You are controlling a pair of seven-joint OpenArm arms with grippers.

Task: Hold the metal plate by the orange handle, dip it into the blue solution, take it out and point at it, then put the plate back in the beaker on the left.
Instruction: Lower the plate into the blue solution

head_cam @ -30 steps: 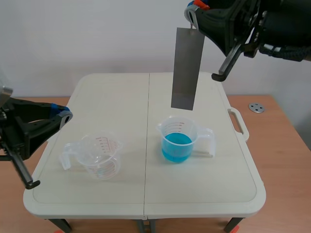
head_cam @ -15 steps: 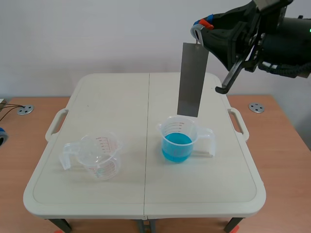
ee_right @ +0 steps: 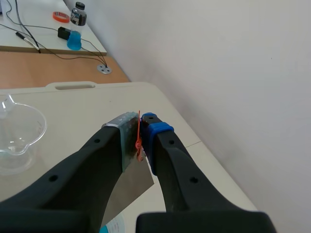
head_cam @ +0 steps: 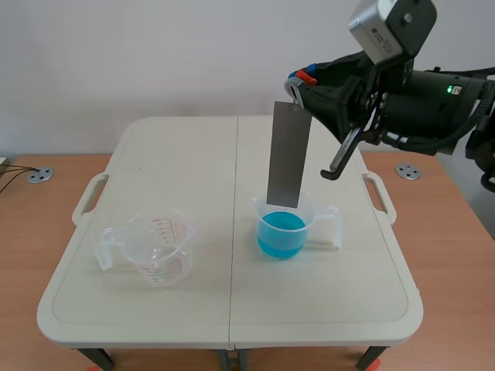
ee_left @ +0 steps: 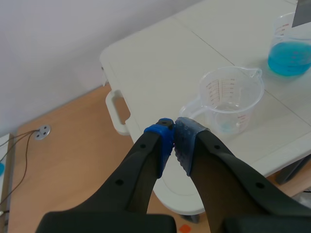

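Fingers of the right gripper [head_cam: 298, 82] are pinched on the thin orange handle [ee_right: 138, 141] at the top edge of the metal plate [head_cam: 288, 154], with only the handle's thickness between them. That arm comes in high from the right. The plate hangs from it nearly upright, leaning slightly, its long edges running down toward the beaker of blue solution [head_cam: 283, 226]. The plate's lower edge is level with the beaker's mouth, over the far part of the rim. The blue liquid surface lies below it, and whether the edge is inside the rim cannot be told. The plate is narrower than the mouth. This beaker stands just right of the seam [head_cam: 234, 193] down the middle of the tabletop [head_cam: 186, 147], its grip turned toward the right edge, near the carrying handle [head_cam: 380, 198] there.

The empty beaker [head_cam: 159, 249] stands left of the seam, well apart from the blue one, with its spout toward the seam and its grip toward the left edge. A broad run of tabletop lies between the two and beyond them toward the far edge.

The left gripper [ee_left: 174, 137] has its fingers closed tip to tip with nothing between them. It hangs out by the tabletop's left side, where the rounded edge meets the wooden desk [ee_left: 73, 160]. The empty beaker is ahead of it and the blue one is farther on.
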